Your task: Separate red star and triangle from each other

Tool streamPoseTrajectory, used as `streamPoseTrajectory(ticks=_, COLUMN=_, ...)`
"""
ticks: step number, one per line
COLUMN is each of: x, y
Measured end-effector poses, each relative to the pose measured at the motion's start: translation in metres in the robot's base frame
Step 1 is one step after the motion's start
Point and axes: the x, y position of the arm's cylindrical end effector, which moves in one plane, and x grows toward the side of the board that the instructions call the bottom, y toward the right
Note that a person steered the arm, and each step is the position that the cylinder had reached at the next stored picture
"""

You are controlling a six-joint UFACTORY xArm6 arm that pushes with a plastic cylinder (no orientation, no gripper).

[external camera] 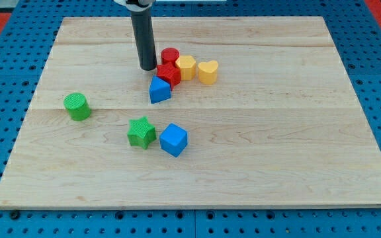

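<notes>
On the pale wooden board [256, 165], my tip [148, 69], the lower end of the straight dark rod, stood just at 9 o'clock of the red star-shaped block [169, 74], close beside it; whether they touched could not be told. There was no claw to report, only the rod. The blue triangular block [159, 90] lay at 7 o'clock of the red star, touching it. A red cylinder block [170, 56] sat at 12 o'clock of the star, a yellow hexagonal block [186, 67] at 2 o'clock, and a yellow heart-shaped block [208, 71] beyond that at 3 o'clock. Well apart lay a green cylinder block [77, 106] at 8 o'clock, a green star block [141, 131] and a blue cube [174, 139] at 6 o'clock.
</notes>
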Motion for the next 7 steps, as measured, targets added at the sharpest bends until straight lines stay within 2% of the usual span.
streamPoseTrajectory(ticks=2, x=-0.011, y=-0.046)
streamPoseTrajectory(ticks=5, x=-0.015, y=-0.047)
streamPoseTrajectory(ticks=6, x=-0.043, y=-0.057)
streamPoseTrajectory(ticks=7, x=-0.008, y=-0.034)
